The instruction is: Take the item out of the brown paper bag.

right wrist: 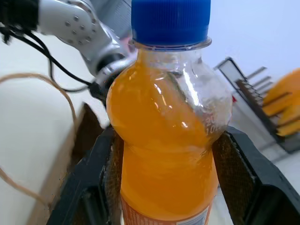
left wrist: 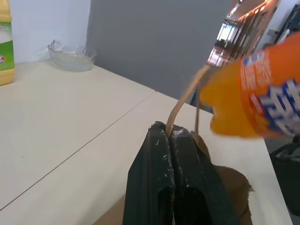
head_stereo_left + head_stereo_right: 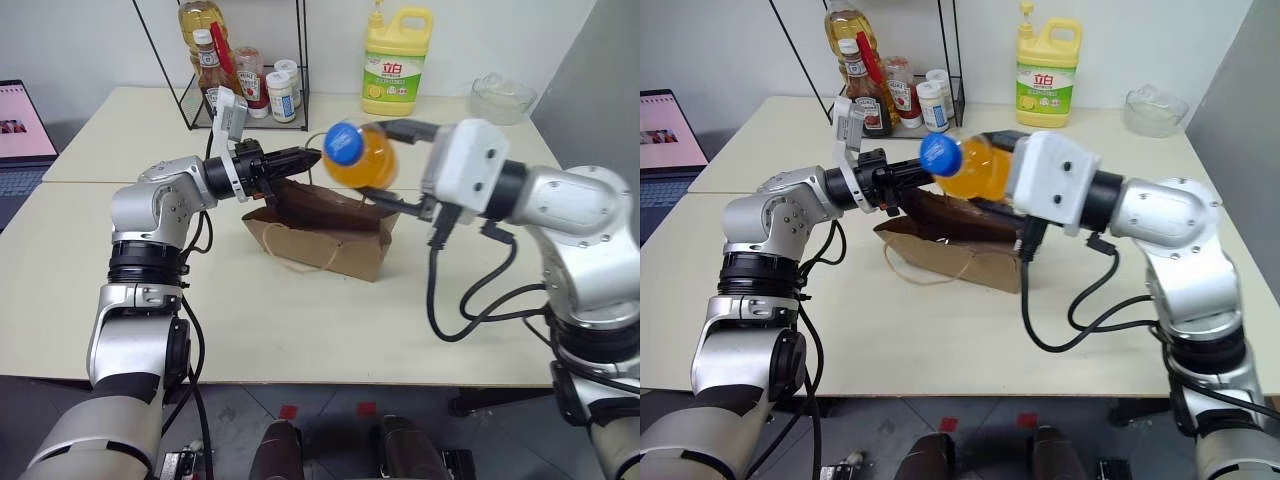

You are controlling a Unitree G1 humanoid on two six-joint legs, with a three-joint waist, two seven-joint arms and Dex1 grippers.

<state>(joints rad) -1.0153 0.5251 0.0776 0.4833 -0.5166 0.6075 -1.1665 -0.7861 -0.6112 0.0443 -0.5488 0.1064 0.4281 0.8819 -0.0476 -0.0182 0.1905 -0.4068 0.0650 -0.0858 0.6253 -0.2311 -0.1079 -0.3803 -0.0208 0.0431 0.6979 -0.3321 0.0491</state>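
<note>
A: Two claws at work; right claw (image 1: 164,154) clamped on the item (image 3: 360,155), lifted clear above the brown paper bag (image 3: 325,235); left claw (image 2: 171,140) pinched together on a cord handle (image 2: 185,98).

B: Removal looks done; set-down remains; detergent jug (image 3: 397,60) and wire rack (image 3: 240,70) stand well behind on the table (image 3: 90,300).
</note>
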